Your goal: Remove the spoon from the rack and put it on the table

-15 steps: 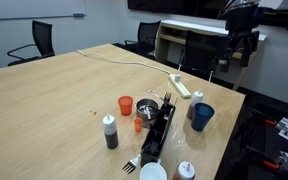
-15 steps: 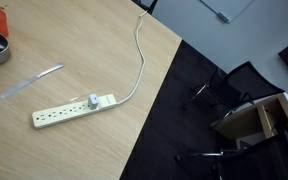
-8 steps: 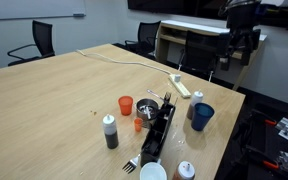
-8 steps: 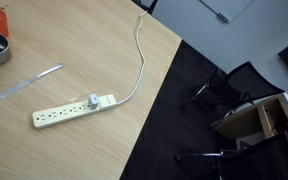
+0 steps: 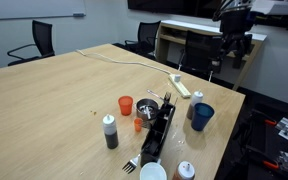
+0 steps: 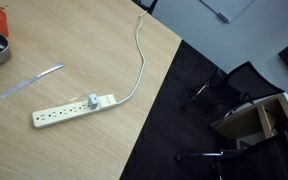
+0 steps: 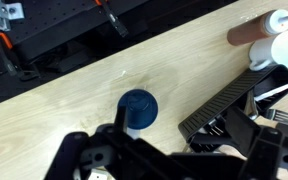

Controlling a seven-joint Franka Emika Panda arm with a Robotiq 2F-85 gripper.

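Observation:
The long black slotted rack point(image 5: 159, 130) lies on the light wood table point(image 5: 54, 100), between a blue cup point(image 5: 202, 115) and an orange cup point(image 5: 125, 104). A metal utensil handle point(image 5: 167, 98) sticks up at the rack's far end; I cannot tell whether it is the spoon. In the wrist view the rack point(image 7: 229, 100) lies below, with shiny metal point(image 7: 276, 90) at its side and the blue cup point(image 7: 137, 108) beside it. My gripper point(image 5: 234, 48) hangs high above the table's far right edge, open and empty. Its dark fingers point(image 7: 174, 160) fill the bottom of the wrist view.
A black bottle with a white cap point(image 5: 111, 131), a silver bowl point(image 5: 147, 110) and a white cup point(image 5: 152, 172) stand near the rack. A power strip point(image 6: 74, 110) with its cord and a flat metal utensil point(image 6: 31, 82) lie near the table edge. Chairs and a cabinet point(image 5: 189, 45) stand behind.
My gripper has shifted slightly to the left, high above the table's far edge. Nothing on the table has moved.

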